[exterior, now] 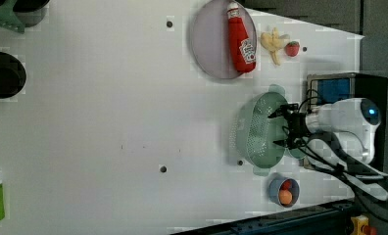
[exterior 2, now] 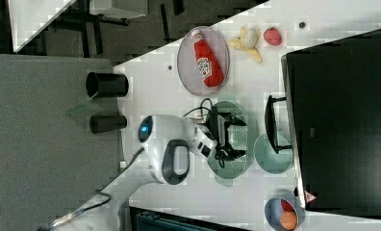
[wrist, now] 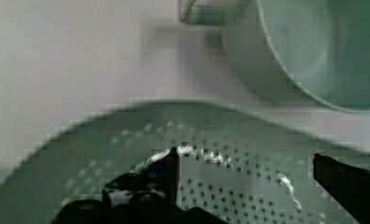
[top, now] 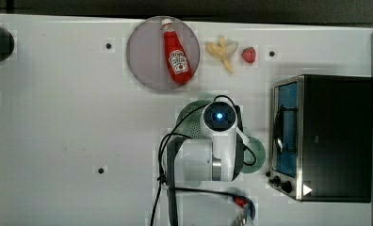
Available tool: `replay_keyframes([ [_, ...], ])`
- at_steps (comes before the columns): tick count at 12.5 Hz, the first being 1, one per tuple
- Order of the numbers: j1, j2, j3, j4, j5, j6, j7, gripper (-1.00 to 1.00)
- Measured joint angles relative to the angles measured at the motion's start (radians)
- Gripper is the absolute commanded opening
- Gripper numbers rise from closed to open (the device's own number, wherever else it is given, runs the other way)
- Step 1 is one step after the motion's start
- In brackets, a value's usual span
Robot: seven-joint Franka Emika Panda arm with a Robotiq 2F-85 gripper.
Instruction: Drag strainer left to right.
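The pale mint-green strainer (exterior: 253,132) lies on the white table in front of the toaster oven. Its holed bowl (wrist: 127,135) sits right under the wrist camera. My gripper (exterior: 274,129) stands open over the bowl, both dark fingers (wrist: 171,172) wide apart and pointing into it with nothing between them. I cannot tell whether the tips touch the bowl. In the top view the arm covers most of the strainer (top: 189,123). In the right view the gripper (exterior 2: 241,138) sits over the strainer (exterior 2: 234,166), with the round green mug (exterior 2: 273,154) just beside it.
The mug (wrist: 314,46) stands between the strainer and the toaster oven (top: 326,136). A grey-lilac plate (top: 147,52) holds a ketchup bottle (top: 176,52), with a banana (top: 222,51) and a strawberry (top: 249,55) nearby. A blue bowl of fruit (exterior: 283,191) sits near the table's edge.
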Motion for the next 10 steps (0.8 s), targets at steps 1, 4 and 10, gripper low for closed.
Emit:
replay_keyframes([
  [1, -0.001, -0.066, 0.003, 0.002, -0.003, -0.045, -0.077, 1.0],
  [4, -0.003, -0.324, 0.004, 0.047, -0.005, -0.269, -0.257, 1.0],
  [10, 0.037, -0.6, 0.043, 0.344, 0.163, -0.758, -0.457, 1.0],
])
